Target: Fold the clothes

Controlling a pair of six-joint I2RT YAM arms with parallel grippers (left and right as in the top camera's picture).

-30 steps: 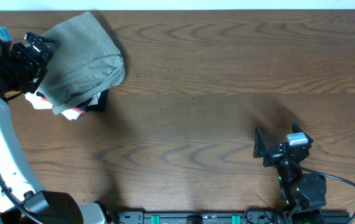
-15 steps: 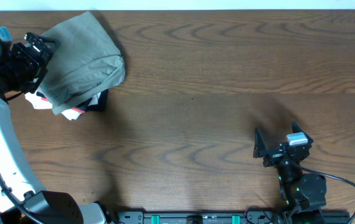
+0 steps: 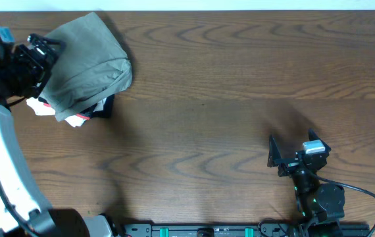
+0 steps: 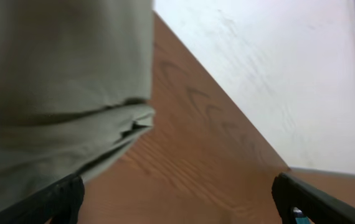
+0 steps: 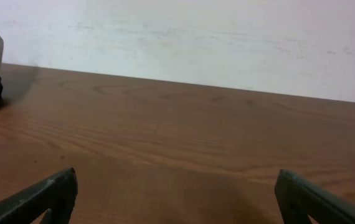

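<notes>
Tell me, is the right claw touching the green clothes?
Apart. The overhead view shows the right claw far from the green clothes, with bare table between them.

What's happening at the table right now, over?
Left gripper open beside olive garment. Right gripper open, empty, far away. Garment bunched over other clothes; nothing blocking.

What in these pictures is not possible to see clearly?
Overhead: the items under the green garment; it covers all but white, red and black edges.
Left wrist: the garment is blurred, too close, cut by the frame.
Right wrist: the garment is cut by the left edge.
</notes>
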